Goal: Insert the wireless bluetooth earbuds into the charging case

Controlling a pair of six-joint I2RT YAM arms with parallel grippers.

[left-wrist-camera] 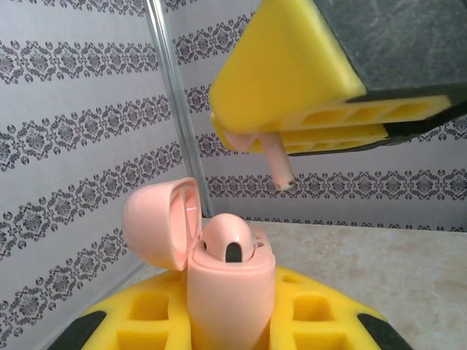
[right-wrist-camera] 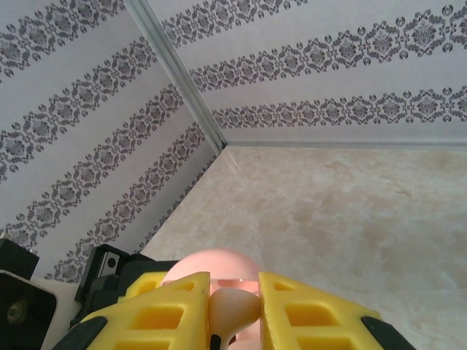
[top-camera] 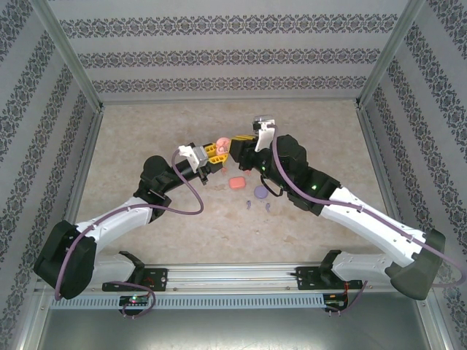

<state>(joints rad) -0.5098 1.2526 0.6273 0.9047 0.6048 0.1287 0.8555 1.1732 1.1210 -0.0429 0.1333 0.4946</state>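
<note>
Jaws of the left gripper point(left-wrist-camera: 232, 332) are clamped on the lower body of the open pink charging case point(left-wrist-camera: 230, 292), which is held upright off the table point(top-camera: 146, 124) with its lid point(left-wrist-camera: 157, 222) swung back to one side. One salmon-pink bud point(left-wrist-camera: 228, 244) already sits in the case. Jaws of the right gripper point(right-wrist-camera: 233, 321) are narrowed on a second pink earbud point(left-wrist-camera: 279, 164), pinched by its head, with the stem hanging down above the case mouth and clear of it, a little off to one side. The empty socket cannot be made out from these angles. The step in hand looks like the insertion itself. It would go best if the stem is first centred over the free socket beside the seated bud and then lowered straight down, away from the lid, while the left grip stays firm. The bud should be released only once its head sits flush. On the table below lie a closed pink case point(top-camera: 236, 182) and some purple pieces point(top-camera: 260, 192).
</note>
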